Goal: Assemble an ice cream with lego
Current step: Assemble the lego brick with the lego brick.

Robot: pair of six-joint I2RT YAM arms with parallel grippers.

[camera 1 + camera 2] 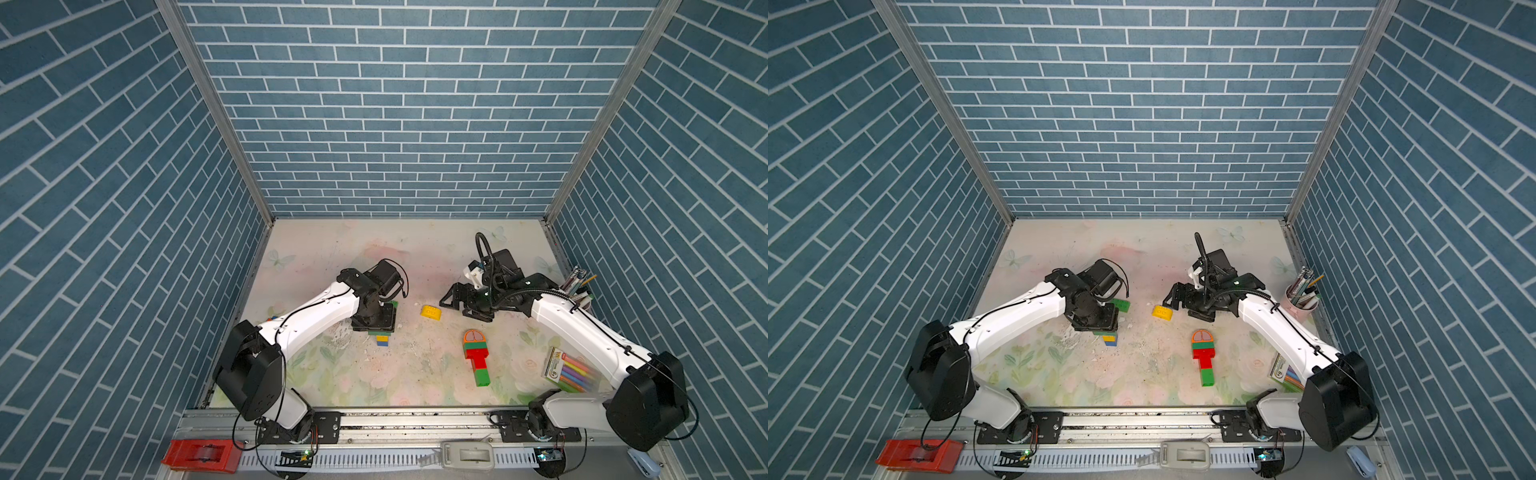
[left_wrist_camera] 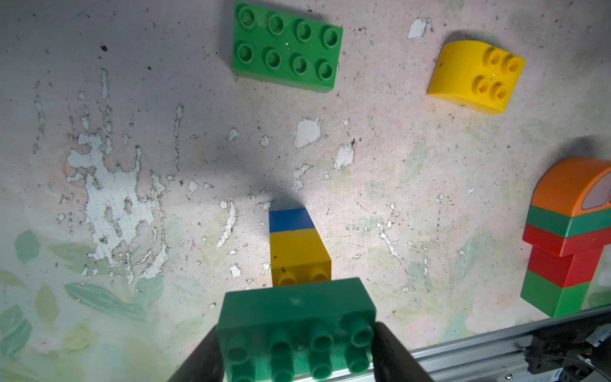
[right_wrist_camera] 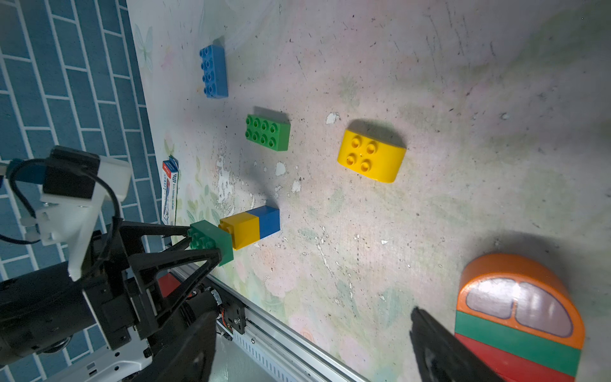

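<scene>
Green oblong brick [image 2: 297,307] clamped by its short ends in left end effector [image 3: 205,239], underside free to press onto yellow-on-blue stack [image 2: 299,244] upright on counter [image 2: 413,198]; yellow studs show, probably unseated. Right end effector [image 1: 463,307] gapes empty near yellow round-topped piece [image 1: 431,311]

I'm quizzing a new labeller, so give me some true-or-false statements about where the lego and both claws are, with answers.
1. The left claw grips a dark green brick. True.
2. The right claw holds the yellow round-topped piece. False: this claw is open and empty, and the piece lies on the table.
3. The yellow square brick sits on a blue square brick. True.
4. The orange-topped model stands upright. False: it lies flat on the table.
</scene>
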